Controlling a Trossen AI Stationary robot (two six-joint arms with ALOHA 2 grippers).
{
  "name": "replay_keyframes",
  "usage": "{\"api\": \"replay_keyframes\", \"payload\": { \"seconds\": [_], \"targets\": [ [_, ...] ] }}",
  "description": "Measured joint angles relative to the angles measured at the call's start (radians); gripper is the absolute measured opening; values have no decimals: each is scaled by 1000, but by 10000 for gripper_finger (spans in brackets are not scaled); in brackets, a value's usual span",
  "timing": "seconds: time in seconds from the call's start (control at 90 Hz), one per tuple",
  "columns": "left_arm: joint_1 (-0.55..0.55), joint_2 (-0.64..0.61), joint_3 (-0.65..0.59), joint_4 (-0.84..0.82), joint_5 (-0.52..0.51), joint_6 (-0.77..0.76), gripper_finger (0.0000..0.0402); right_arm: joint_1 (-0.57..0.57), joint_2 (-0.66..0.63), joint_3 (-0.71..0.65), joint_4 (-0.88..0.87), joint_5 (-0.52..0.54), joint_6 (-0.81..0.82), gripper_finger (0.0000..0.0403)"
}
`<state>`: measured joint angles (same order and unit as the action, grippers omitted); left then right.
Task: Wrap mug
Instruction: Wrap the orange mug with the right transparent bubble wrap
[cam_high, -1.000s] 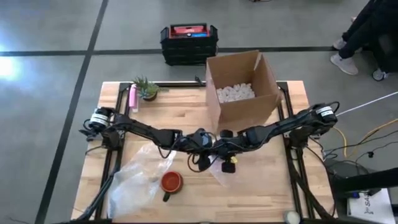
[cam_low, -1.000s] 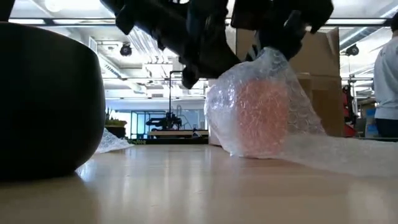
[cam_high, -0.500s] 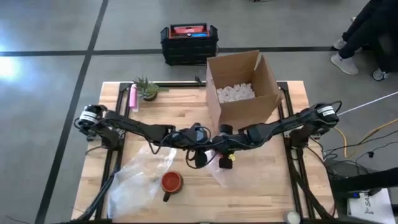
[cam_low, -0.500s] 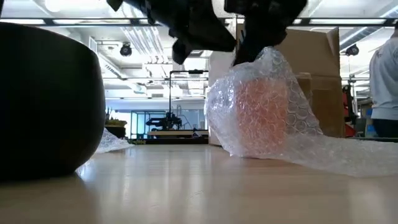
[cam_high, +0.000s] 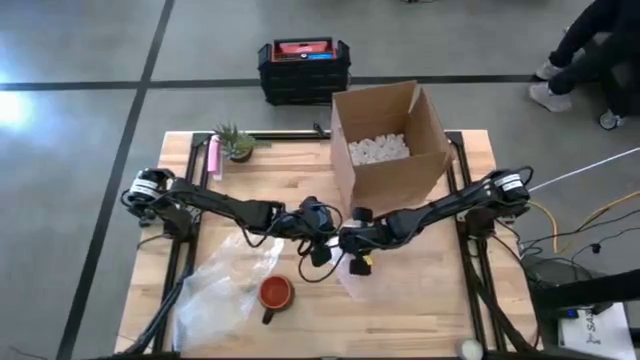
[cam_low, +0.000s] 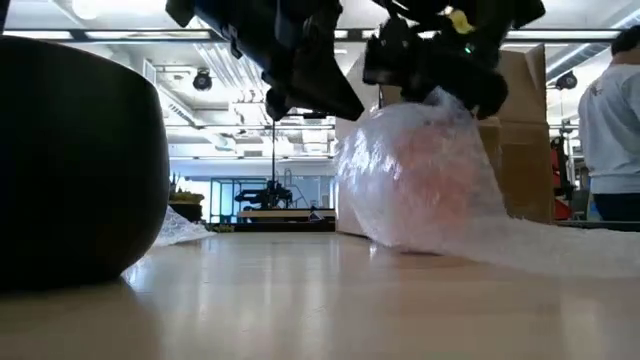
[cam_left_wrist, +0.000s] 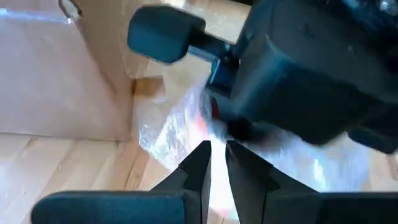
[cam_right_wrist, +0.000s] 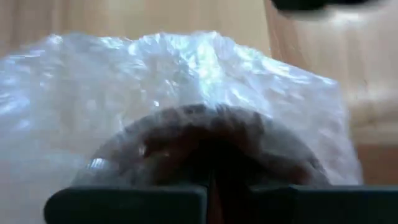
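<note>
Evidently our left gripper (cam_left_wrist: 214, 163) had its two fingers pressed nearly together, with only a thin sliver between them, held just off the bubble wrap (cam_low: 440, 190) and pinching nothing. Our right gripper (cam_right_wrist: 208, 186) showed its fingers closed against each other at the crown of the bundle, apparently gathering the loose wrap there so it would not spring open. Beneath both sat the mug (cam_low: 425, 165), reddish and blurred through the plastic, resting on the table (cam_high: 420, 290) near its centre, at about four o'clock from the left gripper in the high view. We judged the wrapping well along: the mug was enclosed, while a tail of wrap trailed off toward three o'clock in the low view. A second mug (cam_high: 275, 292) stood bare at between eight and nine o'clock from the bundle, beside a spare sheet (cam_high: 215, 290). At twelve o'clock stood the cardboard box (cam_high: 385, 140), open and holding white packing fill, presumably the parcel's destination.
</note>
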<state>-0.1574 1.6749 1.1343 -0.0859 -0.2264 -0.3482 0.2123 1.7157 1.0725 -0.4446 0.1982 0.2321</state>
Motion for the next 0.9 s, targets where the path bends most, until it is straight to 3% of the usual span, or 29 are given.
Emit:
{"api": "replay_keyframes", "payload": {
  "seconds": [0.444, 0.656, 0.9],
  "targets": [
    [0, 0, 0, 12, 0, 2, 36, -1, -113, 124, -142, -28, -41, 0],
    [0, 0, 0, 9, 0, 3, 36, 1, -153, 142, -136, -237, -77, 0],
    [-1, 0, 0, 6, 0, 3, 36, 3, -68, 94, -88, -246, -75, 0]
  ]
}}
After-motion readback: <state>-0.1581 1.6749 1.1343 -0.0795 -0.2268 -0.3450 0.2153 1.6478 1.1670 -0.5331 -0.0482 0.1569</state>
